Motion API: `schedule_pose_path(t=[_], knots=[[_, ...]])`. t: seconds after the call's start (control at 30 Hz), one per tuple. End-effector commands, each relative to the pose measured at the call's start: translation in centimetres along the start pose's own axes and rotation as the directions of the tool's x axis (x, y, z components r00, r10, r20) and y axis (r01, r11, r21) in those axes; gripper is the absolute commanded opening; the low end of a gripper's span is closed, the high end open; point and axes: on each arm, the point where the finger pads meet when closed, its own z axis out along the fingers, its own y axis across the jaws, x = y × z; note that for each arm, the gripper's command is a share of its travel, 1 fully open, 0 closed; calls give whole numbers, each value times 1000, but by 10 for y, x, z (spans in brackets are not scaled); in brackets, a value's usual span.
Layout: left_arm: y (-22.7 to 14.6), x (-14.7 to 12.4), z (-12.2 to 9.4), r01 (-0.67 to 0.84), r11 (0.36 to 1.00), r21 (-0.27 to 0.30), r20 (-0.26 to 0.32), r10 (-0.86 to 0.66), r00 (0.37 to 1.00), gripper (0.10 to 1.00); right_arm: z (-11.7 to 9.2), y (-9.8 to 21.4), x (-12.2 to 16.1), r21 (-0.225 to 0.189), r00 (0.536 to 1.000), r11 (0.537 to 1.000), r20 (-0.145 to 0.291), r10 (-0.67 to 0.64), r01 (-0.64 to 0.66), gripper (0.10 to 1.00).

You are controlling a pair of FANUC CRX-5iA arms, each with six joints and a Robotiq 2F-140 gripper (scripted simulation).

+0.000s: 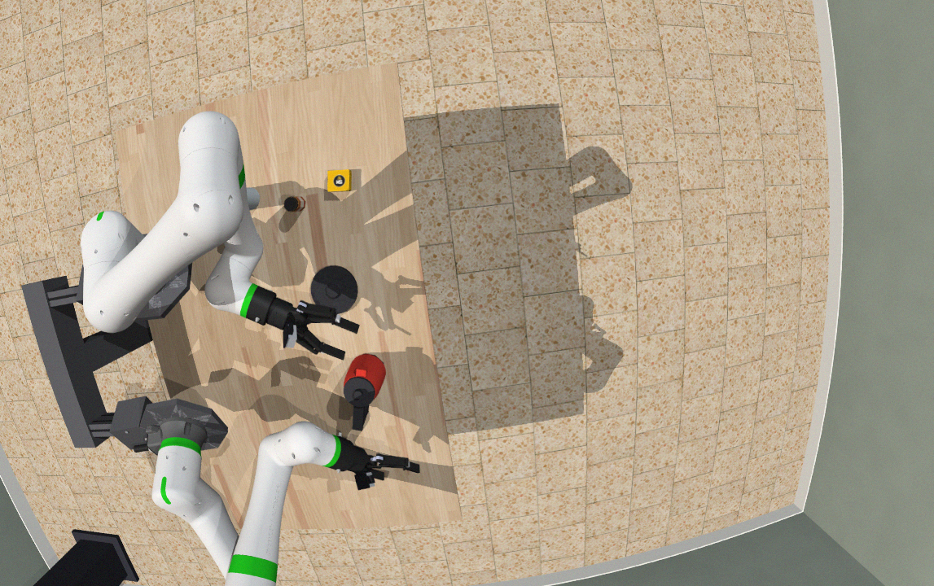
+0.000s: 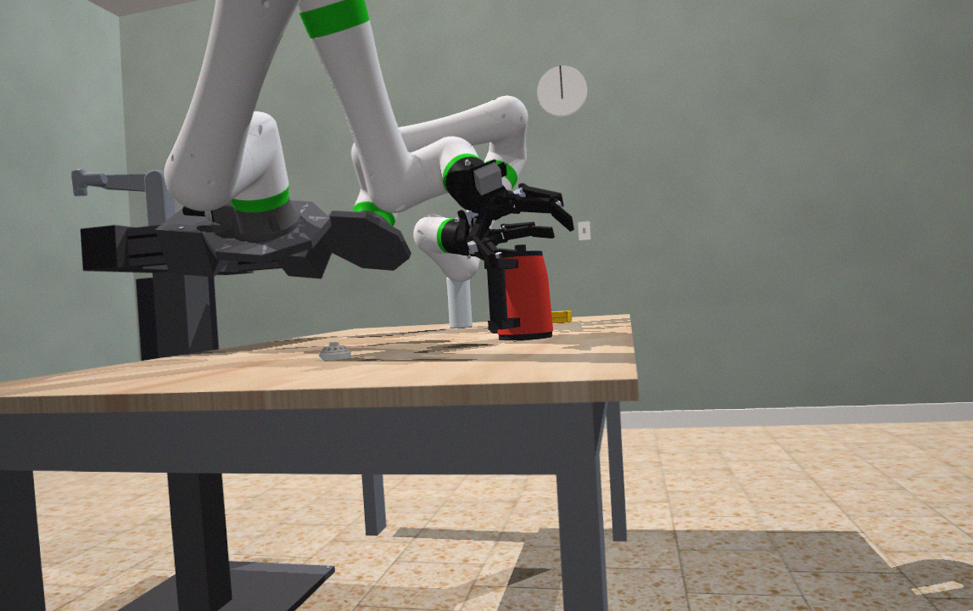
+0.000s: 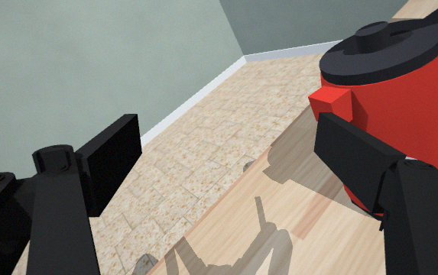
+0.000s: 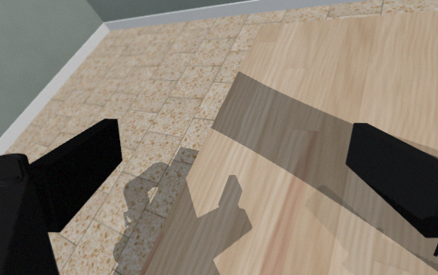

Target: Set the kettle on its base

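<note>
From above, find the kettle (image 1: 373, 365) (image 2: 528, 296) (image 3: 406, 118) on the table (image 1: 339, 102) (image 2: 399, 385) (image 3: 318, 237) (image 4: 394, 69), off the base (image 1: 322, 278), with the handle (image 1: 359, 418) (image 2: 498, 296) turned toward the right arm. Near the stud side of the job, see only a round mark at the middle of the base; too small to judge its height. Place the left gripper (image 1: 350, 341) (image 2: 543, 231) (image 3: 228, 133) between base and kettle, a little short of fully open, with nothing in it. Count the right gripper (image 1: 391, 472) (image 2: 534, 241) (image 4: 235, 142) wide open and empty beyond the handle.

From outside, see the kettle upright, handle vertical and bracketed out from the body. Expect a stiff, perhaps slick shell, probably top-heavy if pinched low. Best taken by the handle's upright bar, around mid-height, to leave the underside free for the ring.

From the left wrist, note the spout (image 3: 329, 99) and the lid (image 1: 359, 391) (image 2: 523, 253) (image 3: 352, 70). Avoid gripping either: likely poor holds, apt to tip the body.

From the right wrist, see no kettle, just table and floor between spread fingers. Approach the handle squarely, lift level, lower gently over the stud.
</note>
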Motion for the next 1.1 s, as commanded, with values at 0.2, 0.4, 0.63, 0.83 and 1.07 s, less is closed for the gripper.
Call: schedule_pose_path(t=[0.2, 0.4, 0.63, 0.83, 1.07], knots=[[-17, 32, -6, 0, 1000, 0, -1, 0, 1000, 522, 8, 7, 12, -25, 1000, 1000, -16, -7, 7, 1000], [-30, 59, -12, 0, 1000, 0, -1, 0, 1000, 522, 20, 17, 27, -63, 999, 998, -35, -20, 18, 1000], [-51, 98, -19, 0, 1000, 0, -1, 0, 1000, 522, 51, 54, 74, -186, 995, 982, -82, -61, 45, 1000], [-57, 110, -22, 0, 1000, 0, -1, 0, 1000, 522, 81, 111, 135, -353, 987, 933, -114, -116, 69, 1000], [-58, 110, -22, 0, 1000, 1, -1, 0, 1000, 522, 98, 174, 194, -523, 980, 848, -111, -165, 84, 1000]])
